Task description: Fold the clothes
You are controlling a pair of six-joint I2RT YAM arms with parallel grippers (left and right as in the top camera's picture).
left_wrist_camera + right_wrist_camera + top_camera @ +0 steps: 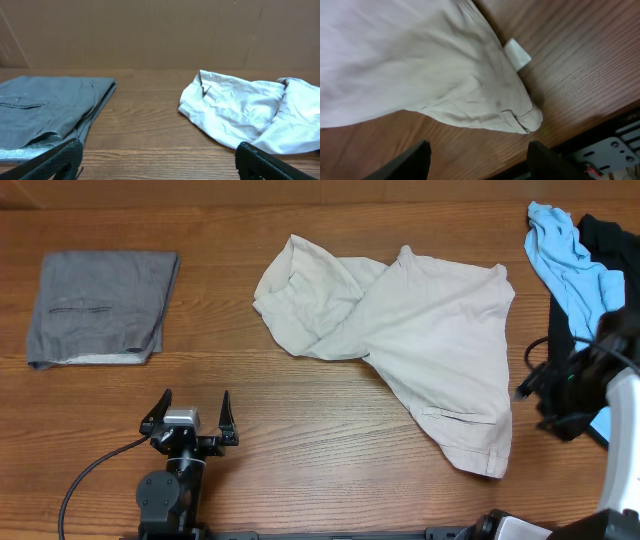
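Observation:
The pale beige shorts (410,340) lie crumpled and spread across the table's middle, one corner pointing toward the front edge. In the left wrist view they show at the right (245,112). In the right wrist view their waistband corner (435,70) with a small white tag (517,53) lies just ahead of the fingers. My left gripper (189,415) is open and empty near the front left, apart from the shorts. My right gripper (530,390) is open and empty, just right of the shorts' front part.
A folded grey garment (100,305) lies at the far left, also in the left wrist view (45,110). A light blue cloth (570,260) and a black one (610,240) are piled at the far right. The table's front edge runs below the shorts' corner (600,125).

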